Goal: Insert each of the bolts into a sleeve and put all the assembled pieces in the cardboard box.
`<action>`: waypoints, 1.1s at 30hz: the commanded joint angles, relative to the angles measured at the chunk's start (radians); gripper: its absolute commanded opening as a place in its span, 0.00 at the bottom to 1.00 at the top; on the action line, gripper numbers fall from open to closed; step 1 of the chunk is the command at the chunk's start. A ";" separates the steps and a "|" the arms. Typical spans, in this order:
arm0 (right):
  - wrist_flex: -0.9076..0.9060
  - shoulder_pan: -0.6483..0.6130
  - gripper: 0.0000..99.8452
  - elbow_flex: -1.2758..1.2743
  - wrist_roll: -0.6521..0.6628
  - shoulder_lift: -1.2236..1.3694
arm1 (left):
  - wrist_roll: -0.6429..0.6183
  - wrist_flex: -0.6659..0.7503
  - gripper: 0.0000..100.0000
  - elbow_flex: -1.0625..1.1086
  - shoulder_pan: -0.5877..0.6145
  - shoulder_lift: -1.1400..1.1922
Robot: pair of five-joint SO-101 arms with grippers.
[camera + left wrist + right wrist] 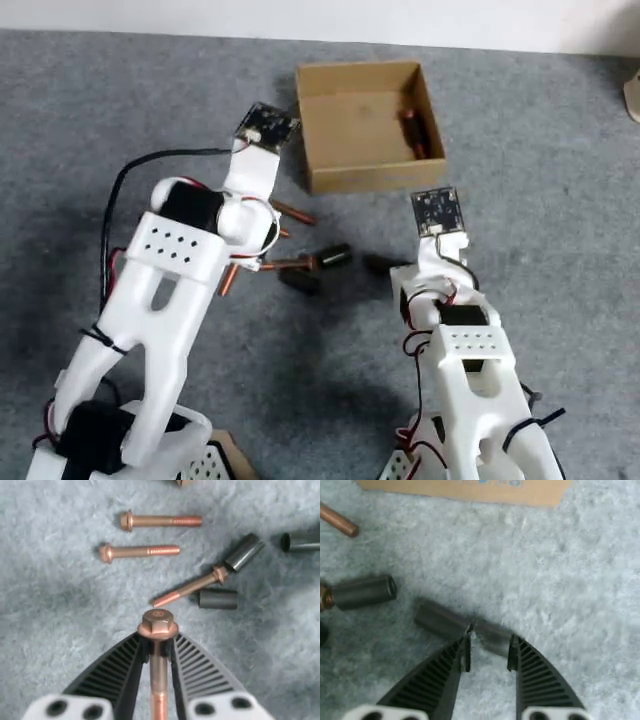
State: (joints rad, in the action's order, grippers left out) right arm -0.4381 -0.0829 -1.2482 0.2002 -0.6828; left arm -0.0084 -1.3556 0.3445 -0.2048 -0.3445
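Left tool clamped on stiff, likely slick bolt; right tool apart over light-looking rigid sleeve, 6 o'clock of box, best grabbed mid-body.

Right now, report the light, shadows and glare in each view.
High view: even light, broad dim shadows under the arms on the carpet. Left wrist view: mild sheen on the held bolt. Right wrist view: no glare, faint shadow beside the sleeve.
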 commanded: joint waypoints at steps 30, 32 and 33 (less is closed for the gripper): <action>-0.160 -0.093 0.13 0.332 0.316 0.262 | -0.011 0.368 0.00 0.337 0.102 -0.053; -0.160 -0.093 0.13 0.372 0.351 0.321 | -0.011 0.368 0.00 0.338 0.102 -0.053; -0.160 -0.094 0.13 0.392 0.371 0.349 | -0.011 0.368 0.00 0.338 0.102 -0.053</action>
State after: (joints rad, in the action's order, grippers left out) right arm -0.6206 -0.1657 -0.9444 0.5224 -0.3805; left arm -0.0130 -1.0058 0.6882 -0.1128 -0.3475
